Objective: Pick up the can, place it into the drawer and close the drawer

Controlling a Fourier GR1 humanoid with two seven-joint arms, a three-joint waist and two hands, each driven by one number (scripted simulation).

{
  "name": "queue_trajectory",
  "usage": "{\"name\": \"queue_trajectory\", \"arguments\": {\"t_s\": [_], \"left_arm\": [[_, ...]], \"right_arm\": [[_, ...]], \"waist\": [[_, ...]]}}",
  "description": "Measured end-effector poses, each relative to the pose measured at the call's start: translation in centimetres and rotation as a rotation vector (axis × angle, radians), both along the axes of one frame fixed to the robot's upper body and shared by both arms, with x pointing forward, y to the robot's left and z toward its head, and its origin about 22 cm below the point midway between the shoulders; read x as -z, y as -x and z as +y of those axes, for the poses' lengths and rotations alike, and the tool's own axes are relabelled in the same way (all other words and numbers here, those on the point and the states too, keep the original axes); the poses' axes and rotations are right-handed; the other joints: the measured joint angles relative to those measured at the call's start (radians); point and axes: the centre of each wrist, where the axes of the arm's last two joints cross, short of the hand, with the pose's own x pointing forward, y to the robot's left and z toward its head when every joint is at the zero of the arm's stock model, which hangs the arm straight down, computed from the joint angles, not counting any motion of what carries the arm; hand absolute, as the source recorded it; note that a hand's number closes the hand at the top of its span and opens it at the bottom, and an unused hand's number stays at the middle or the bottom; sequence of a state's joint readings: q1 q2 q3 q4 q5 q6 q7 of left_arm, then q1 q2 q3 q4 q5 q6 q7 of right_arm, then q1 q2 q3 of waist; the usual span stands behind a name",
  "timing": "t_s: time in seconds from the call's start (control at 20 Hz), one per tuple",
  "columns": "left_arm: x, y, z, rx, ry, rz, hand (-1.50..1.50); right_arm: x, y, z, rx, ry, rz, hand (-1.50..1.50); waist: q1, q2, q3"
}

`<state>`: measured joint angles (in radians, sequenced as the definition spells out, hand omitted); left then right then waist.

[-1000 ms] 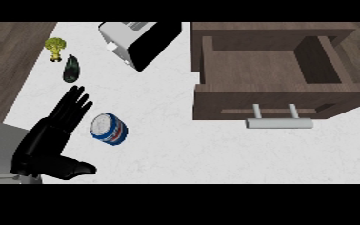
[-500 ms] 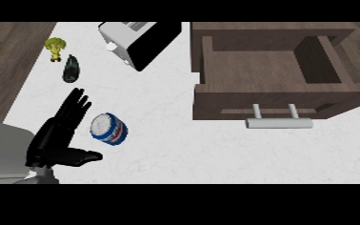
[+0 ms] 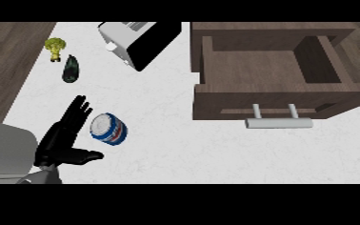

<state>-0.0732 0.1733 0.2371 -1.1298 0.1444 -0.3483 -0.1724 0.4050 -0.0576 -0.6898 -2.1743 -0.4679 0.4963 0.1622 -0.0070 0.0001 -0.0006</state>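
A blue and white can (image 3: 109, 128) with a silver top stands upright on the white counter at the lower left. My left hand (image 3: 60, 140) is open just left of it, fingers straight along the can's left side and thumb (image 3: 85, 157) stretched out below it. I cannot tell whether the fingers touch the can. The dark wooden drawer (image 3: 200, 69) stands pulled open at the upper right, its inside bare, with a silver handle (image 3: 277, 122) on its front. My right hand does not show.
A silver and black toaster (image 3: 135, 43) stands at the back, left of the drawer. A broccoli floret (image 3: 55, 47) and a dark oblong vegetable (image 3: 70, 70) lie at the far left, near the counter's wooden edge (image 3: 17, 62).
My left forearm has come further in from the lower left. The thumb has swung up and closer to the can's underside. The can and the drawer have not moved.
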Motion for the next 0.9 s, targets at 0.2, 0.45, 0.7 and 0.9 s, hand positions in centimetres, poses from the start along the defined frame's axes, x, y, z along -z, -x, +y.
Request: {"name": "queue_trajectory", "arguments": {"t_s": [0.2, 0.45, 0.7, 0.9], "left_arm": [[1.5, 0.7, 0.2, 0.005, 0.016, 0.020, -1.50], [3.6, 0.4, -0.1, 0.009, 0.034, 0.040, -1.50], [5.0, -0.1, -1.0, 0.020, 0.061, 0.053, -1.50], [5.4, -0.4, -1.6, 0.018, 0.098, 0.055, -1.50]], "right_arm": [[-0.2, 0.3, -0.1, 0.004, 0.008, 0.003, -1.50], [-0.8, 0.8, -0.4, -0.001, 0.000, 0.001, -1.50], [-1.1, 1.7, -0.4, 0.000, 0.002, 0.002, -1.50], [-1.3, 1.3, 0.1, -0.005, -0.002, -0.005, -1.50]], "waist": [[0.001, 0.000, 0.000], [-0.001, 0.000, 0.000], [-0.002, 0.000, 0.000], [0.000, 0.000, 0.000]]}}
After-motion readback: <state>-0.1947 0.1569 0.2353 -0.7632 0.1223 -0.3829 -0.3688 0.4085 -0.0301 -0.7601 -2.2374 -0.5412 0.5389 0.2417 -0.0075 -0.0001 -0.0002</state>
